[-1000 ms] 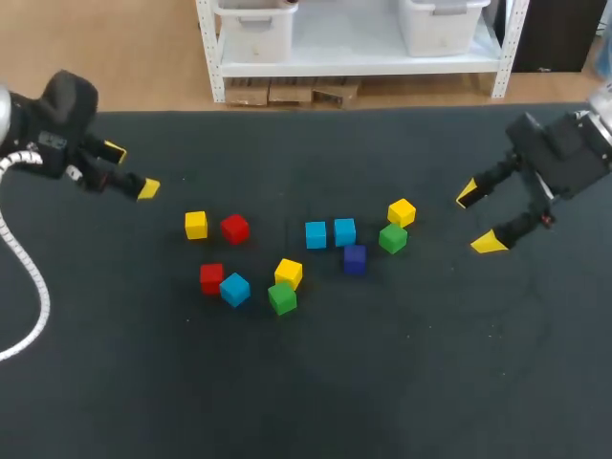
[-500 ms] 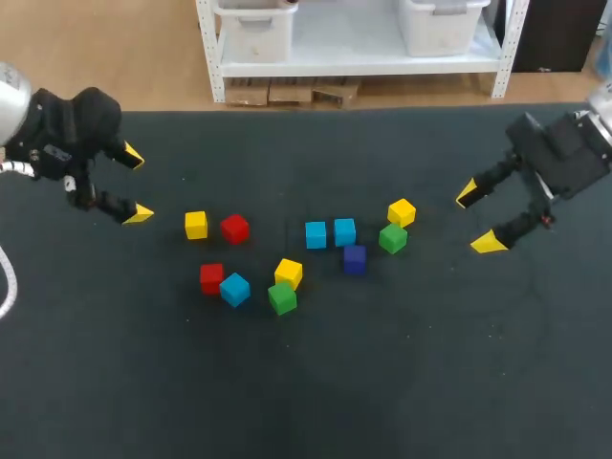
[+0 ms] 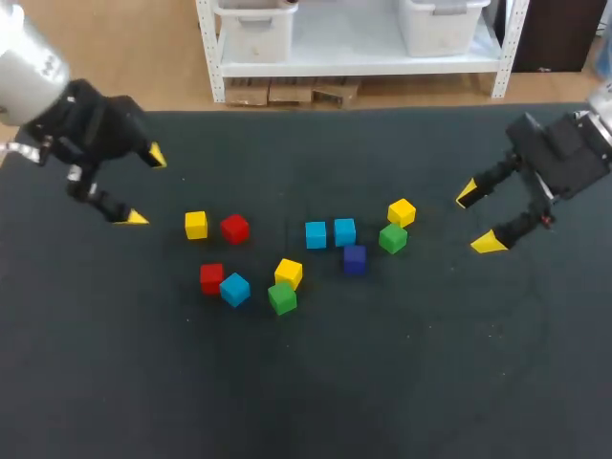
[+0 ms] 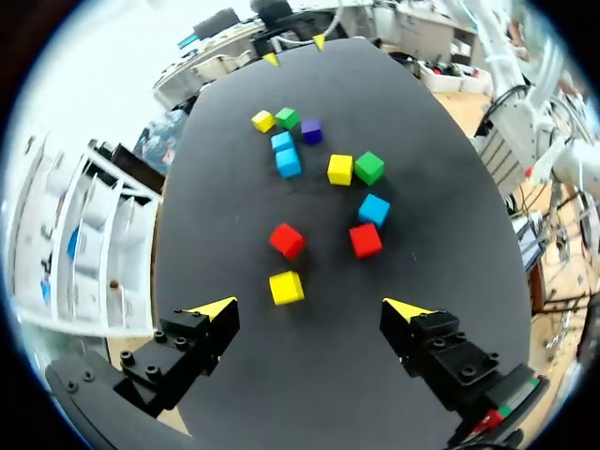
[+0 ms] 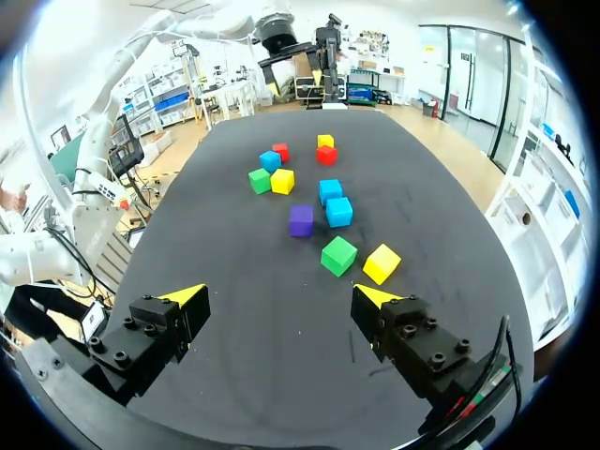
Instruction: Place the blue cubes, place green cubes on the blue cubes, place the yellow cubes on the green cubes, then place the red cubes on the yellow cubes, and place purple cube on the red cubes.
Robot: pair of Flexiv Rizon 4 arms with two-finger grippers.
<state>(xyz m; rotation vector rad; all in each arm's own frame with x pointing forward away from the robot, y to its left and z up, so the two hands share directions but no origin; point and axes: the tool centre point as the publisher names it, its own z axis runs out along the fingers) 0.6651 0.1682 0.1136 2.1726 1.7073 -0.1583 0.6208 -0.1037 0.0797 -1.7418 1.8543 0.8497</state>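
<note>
"Three blue cubes lie loose on the dark worktop (image 3: 115, 382). Which jaws are nearer to each?"

"The lone blue cube (image 3: 234, 289) lies ahead of the left jaws and slightly off to one side. It is beyond a yellow cube (image 4: 286, 287) and just beside a red cube (image 4: 365, 240). I judge the left jaws the nearer to it."

"And the other two?"

"The blue pair (image 3: 316, 234) sits side by side ahead of the right jaws. It is past a green cube (image 5: 338, 255), a second yellow cube (image 5: 382, 263) and the purple cube (image 5: 301, 219). The right jaws are nearer to those."

"How do the jaws stand?"

"Both sets are spread wide, holding nothing, well apart from every cube."

"Is anything stacked?"

"No. Each cube rests singly on the worktop, so setting out the blue cubes looks like the step in hand."
</note>
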